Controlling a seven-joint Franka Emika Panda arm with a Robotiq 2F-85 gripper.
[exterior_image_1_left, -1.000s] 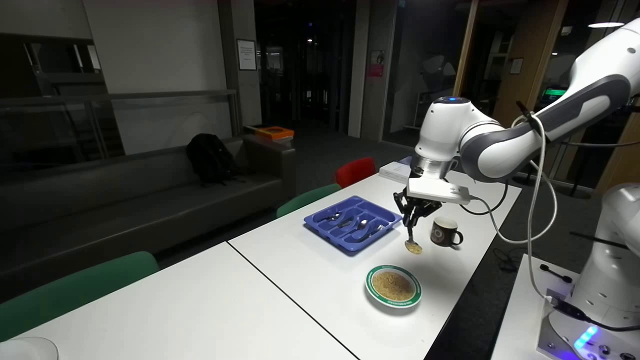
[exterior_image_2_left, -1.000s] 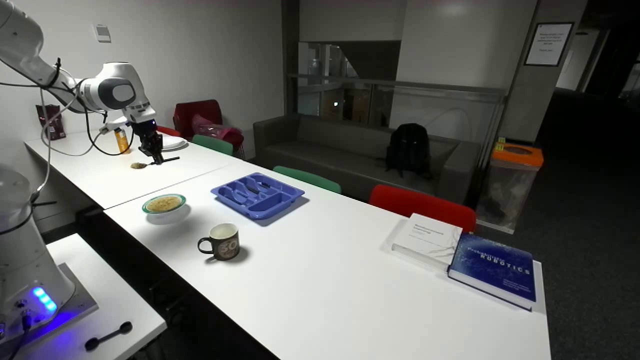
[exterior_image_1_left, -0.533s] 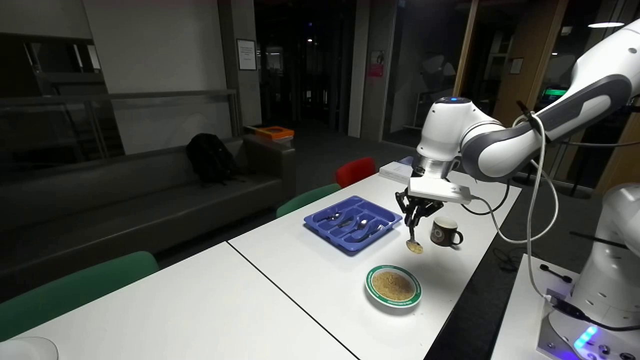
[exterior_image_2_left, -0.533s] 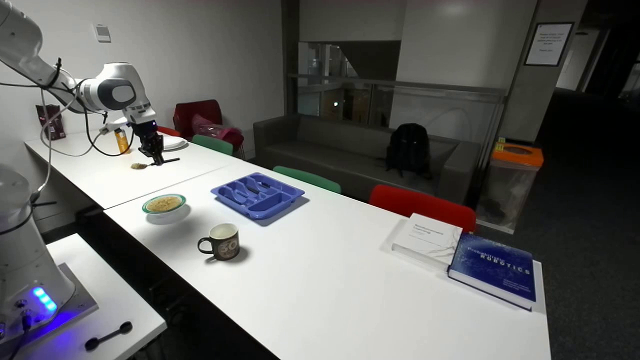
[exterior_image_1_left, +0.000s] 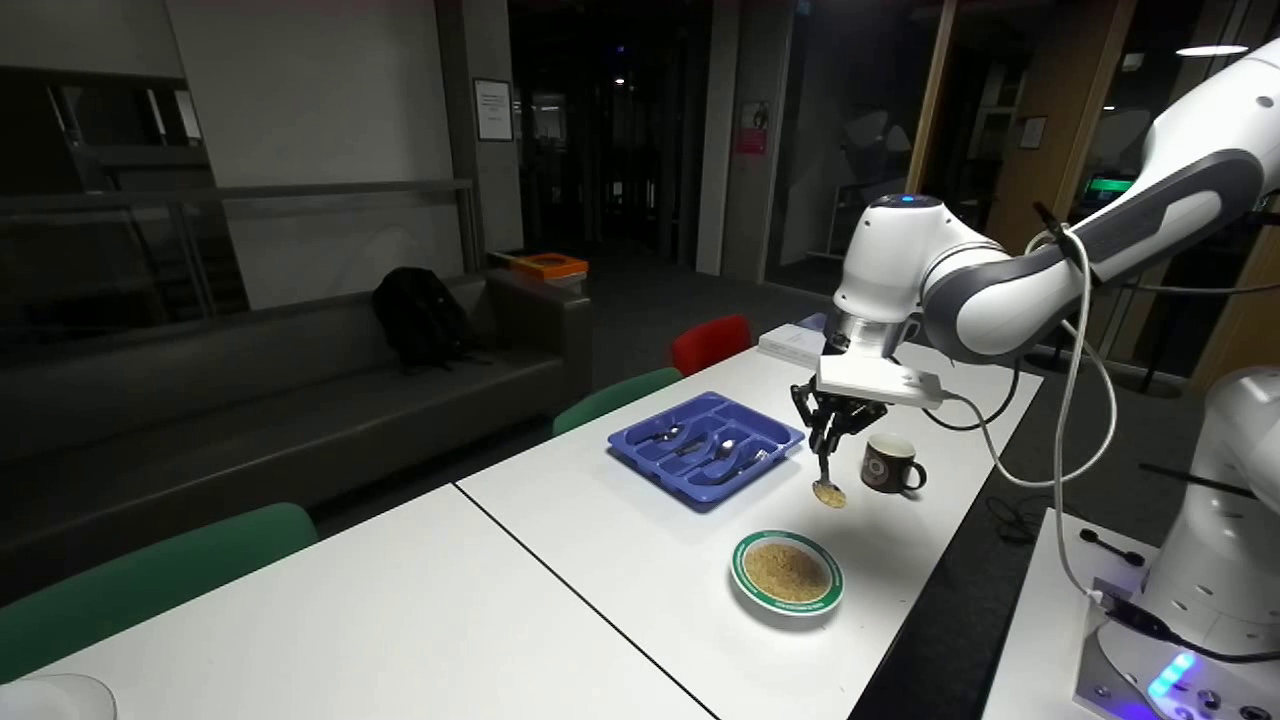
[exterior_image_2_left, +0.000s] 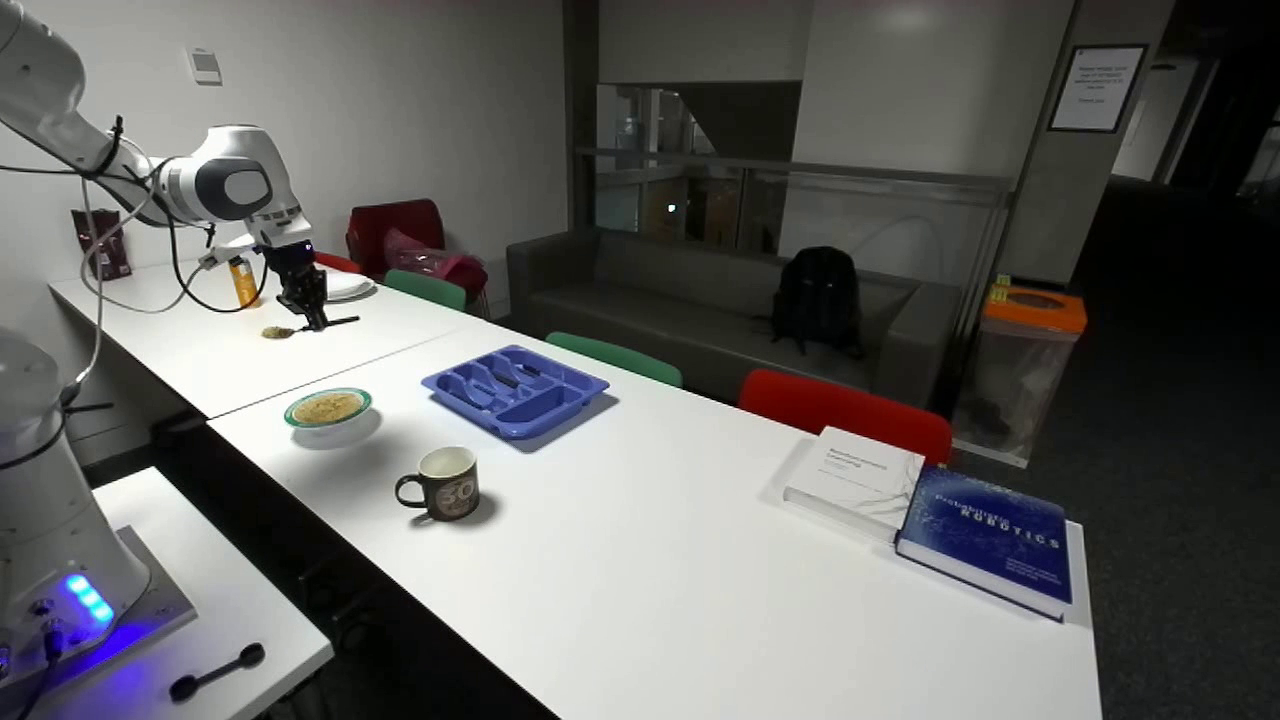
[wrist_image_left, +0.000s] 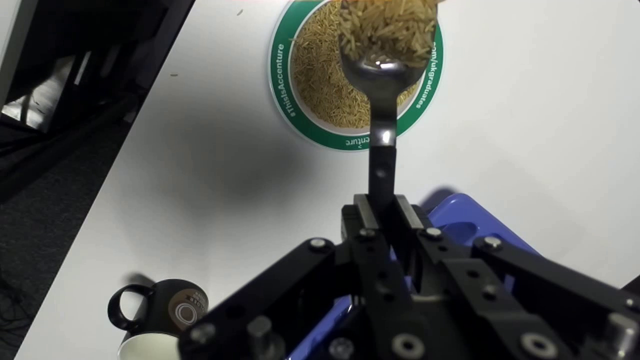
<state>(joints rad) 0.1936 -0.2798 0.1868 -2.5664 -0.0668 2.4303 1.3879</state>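
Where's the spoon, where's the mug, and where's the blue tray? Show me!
Spoon (wrist_image_left: 383, 107), wrist view, on its metal neck.
Mug (exterior_image_2_left: 452, 490), in an exterior view, on its dark side.
Blue tray (exterior_image_2_left: 538, 406), in an exterior view, inside its wide compartment.

A white table (exterior_image_2_left: 700, 600) stretched below the gripper (wrist_image_left: 383, 202), its surface crossed by a dark seam (exterior_image_1_left: 585, 600). Ahead of the gripper in the wrist view, a green-rimmed bowl (wrist_image_left: 305, 123) stood directly on it, with two small grain-like flecks (wrist_image_left: 174, 75) lying loose nearby. A blue cutlery tray (exterior_image_2_left: 537, 406) lay lower than the gripper, which hid part of it in the wrist view. Nearer the robot's base (exterior_image_1_left: 1225, 520) than the gripper, a dark mug (exterior_image_2_left: 452, 492) stood upright. Well apart from the gripper, away from the bowl, a white book (exterior_image_2_left: 855, 480) and a blue book (exterior_image_2_left: 985, 540) lay close together; opposite, past the seam, stood an orange container (exterior_image_2_left: 243, 283) and a dark bag (exterior_image_2_left: 115, 252).
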